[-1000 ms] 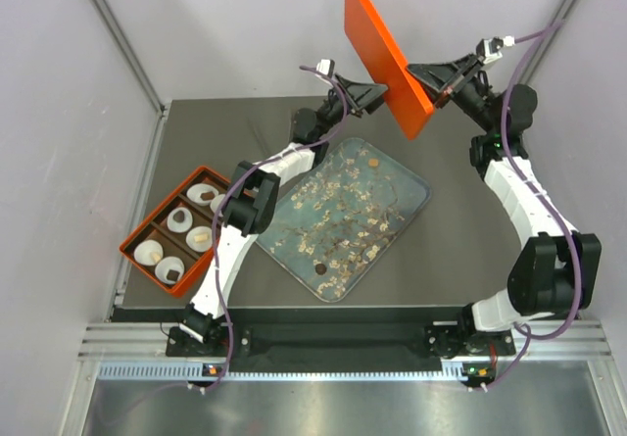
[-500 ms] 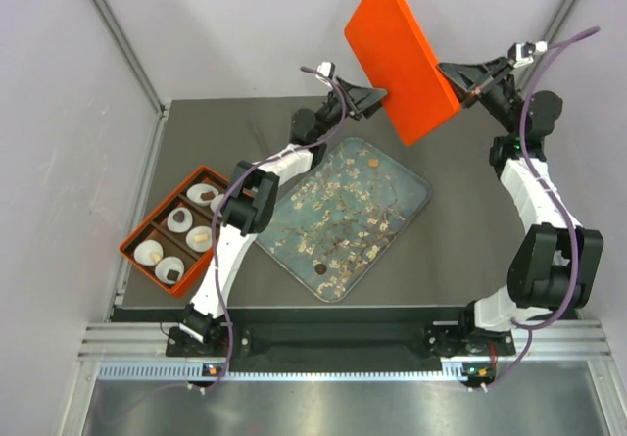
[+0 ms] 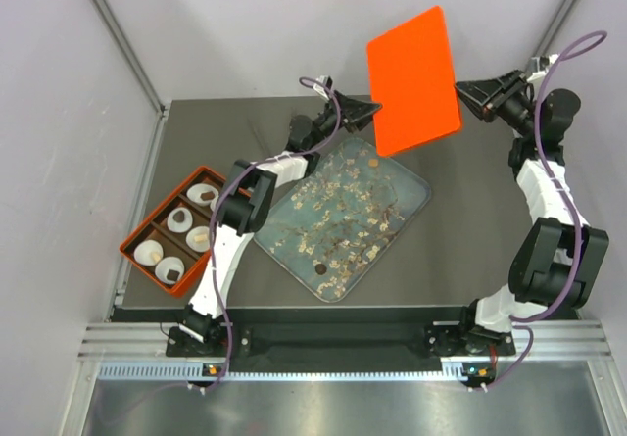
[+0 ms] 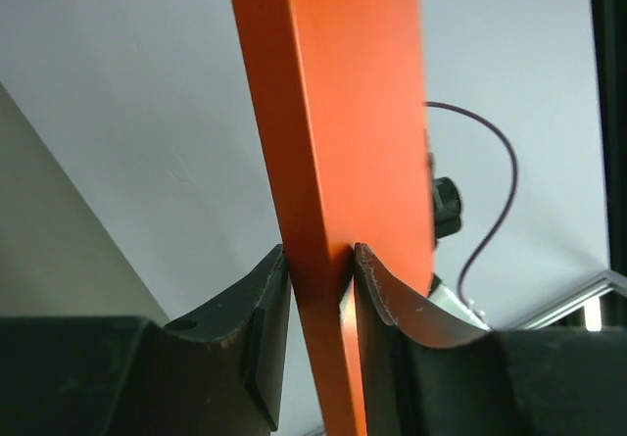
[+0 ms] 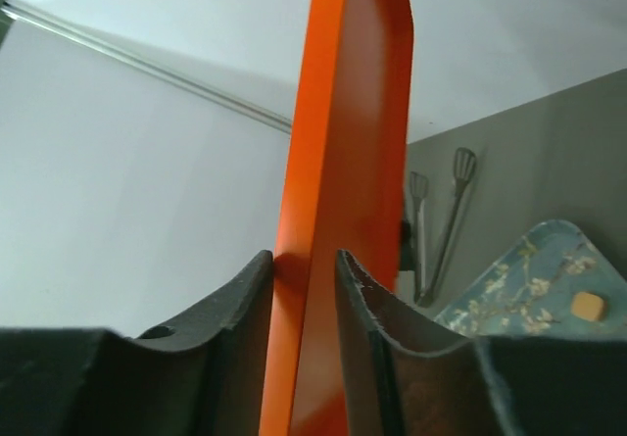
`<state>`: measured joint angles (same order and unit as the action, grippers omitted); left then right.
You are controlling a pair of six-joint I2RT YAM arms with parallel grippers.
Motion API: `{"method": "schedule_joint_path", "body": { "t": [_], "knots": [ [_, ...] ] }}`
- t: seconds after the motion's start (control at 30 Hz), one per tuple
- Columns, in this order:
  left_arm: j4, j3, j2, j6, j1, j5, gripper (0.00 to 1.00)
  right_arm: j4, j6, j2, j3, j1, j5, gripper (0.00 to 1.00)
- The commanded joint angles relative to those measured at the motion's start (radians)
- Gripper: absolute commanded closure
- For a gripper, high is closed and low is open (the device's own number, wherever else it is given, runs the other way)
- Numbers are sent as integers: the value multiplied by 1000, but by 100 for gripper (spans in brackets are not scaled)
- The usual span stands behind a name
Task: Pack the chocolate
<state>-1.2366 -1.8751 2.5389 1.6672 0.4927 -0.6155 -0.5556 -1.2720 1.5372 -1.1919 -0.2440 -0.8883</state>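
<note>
An orange lid (image 3: 413,81) hangs in the air above the table's far side, between both grippers. My left gripper (image 3: 377,113) is shut on its left edge; in the left wrist view both fingers of the gripper (image 4: 318,255) press the lid (image 4: 333,113). My right gripper (image 3: 462,93) stands at the lid's right edge, slightly open, and the lid (image 5: 343,113) still passes between the gripper's (image 5: 304,255) fingers. Chocolate pieces lie on the clear tray (image 3: 407,196): a caramel one (image 3: 373,163) (image 5: 586,306) and a dark round one (image 3: 320,269). Others sit in paper cups (image 3: 200,234) in the orange box (image 3: 132,245).
The clear flowered tray (image 5: 529,279) lies in the table's middle, strewn with pale flakes. The orange box with several white cups stands at the left edge. Metal tongs (image 5: 451,211) lie on the table beyond the tray. Grey walls close in behind and on both sides.
The lid has swung from steeply tilted to nearly facing the camera and moved right. The left gripper closed onto its left edge. The right gripper loosened and drew back to the right.
</note>
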Motion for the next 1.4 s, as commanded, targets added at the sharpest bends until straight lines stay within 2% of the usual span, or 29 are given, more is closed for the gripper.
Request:
{"method": "schedule_joint_path", "body": {
  "t": [0.0,0.1,0.23,0.33,0.57,0.63,0.67,0.73,0.77,0.8,0.83,0.87,0.9,0.93,0.97,1.0,1.03,1.07,1.1,1.13,1.17,1.23,1.37],
  "knots": [
    [-417,-7,-160,77,12,-39,100,62,135,8,-54,-17,-77,67],
    [-415,56,-199,115,10,-102,100,114,195,46,-103,-15,-113,63],
    [-373,172,-299,95,9,-184,100,53,172,60,-81,-15,-135,59],
    [-351,243,-339,66,9,-219,100,51,177,54,-55,-15,-120,58],
    [-379,336,-370,124,-5,-325,100,-24,131,90,-61,3,-169,59],
    [-347,396,-403,103,-19,-345,100,-72,108,100,-57,26,-205,65],
    [-330,416,-420,89,-26,-351,100,-82,103,97,-34,56,-212,77],
    [-273,471,-471,60,-48,-363,100,-99,105,67,-2,87,-201,89],
    [-200,491,-495,14,-77,-360,100,-116,105,55,32,115,-190,100],
    [-148,516,-552,-15,-95,-353,97,-121,99,31,47,126,-164,100],
    [-92,559,-584,-80,-115,-345,89,-138,88,20,61,136,-150,100],
    [-34,576,-620,-124,-155,-331,75,-189,68,8,93,158,-137,100],
    [130,590,-693,-171,-173,-326,66,-240,7,-3,110,169,-120,100],
    [222,606,-731,-226,-190,-317,60,-286,-28,-21,127,181,-86,100],
    [347,610,-773,-348,-225,-278,57,-375,-64,-34,159,204,-63,100],
    [572,611,-852,-412,-242,-248,49,-410,-123,-58,176,219,-4,100],
    [726,599,-891,-545,-276,-204,45,-431,-138,-72,192,236,32,100],
    [855,585,-929,-616,-292,-158,42,-432,-141,-87,204,303,67,100],
    [967,570,-997,-682,-305,-44,39,-403,-116,-100,218,336,99,100],
    [1196,536,-1029,-781,-336,26,34,-376,-100,-121,219,369,161,100],
    [1292,518,-1057,-812,-351,93,30,-357,-81,-130,222,438,190,100],
    [1457,478,-1120,-848,-393,211,24,-337,-53,-149,235,503,297,100],
    [1627,390,-1157,-882,-540,209,23,-349,-34,-129,232,699,475,100]
  ]
}}
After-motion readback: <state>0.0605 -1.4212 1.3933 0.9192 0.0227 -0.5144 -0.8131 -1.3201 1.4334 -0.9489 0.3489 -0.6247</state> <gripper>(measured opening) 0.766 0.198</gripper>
